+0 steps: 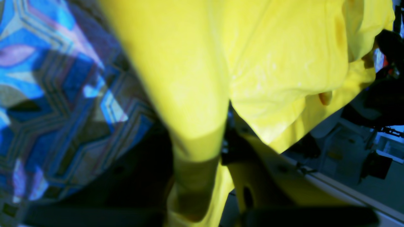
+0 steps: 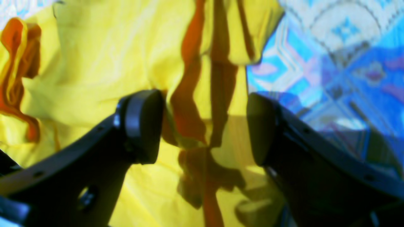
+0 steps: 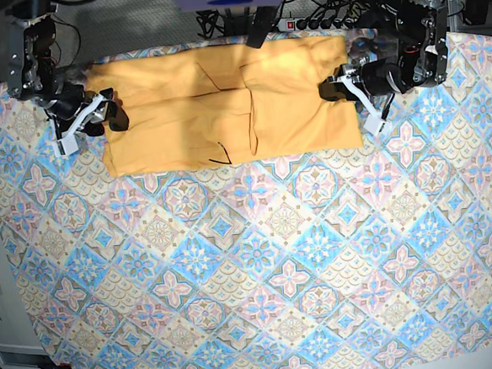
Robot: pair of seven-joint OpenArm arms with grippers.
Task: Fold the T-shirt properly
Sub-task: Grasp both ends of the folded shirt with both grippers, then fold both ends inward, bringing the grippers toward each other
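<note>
The yellow-orange T-shirt (image 3: 179,79) lies spread along the far edge of the table, with folds and a dark neckline trim near its middle. My right gripper (image 3: 110,114) is at the shirt's left edge. In the right wrist view it (image 2: 202,129) is open, with wrinkled shirt cloth (image 2: 94,78) between and under its black fingers (image 2: 142,126). My left gripper (image 3: 345,85) is at the shirt's right edge. The left wrist view is blurred. There a strip of the shirt (image 1: 284,63) runs down between the close-set jaws of the left gripper (image 1: 199,148), which looks shut on it.
The blue-and-pink patterned tablecloth (image 3: 260,259) covers the whole table and shows beside the shirt in both wrist views (image 1: 63,94) (image 2: 331,63). Cables and a power strip (image 3: 302,20) lie behind the table's far edge. The arm bases (image 3: 30,56) (image 3: 421,37) stand at the far corners.
</note>
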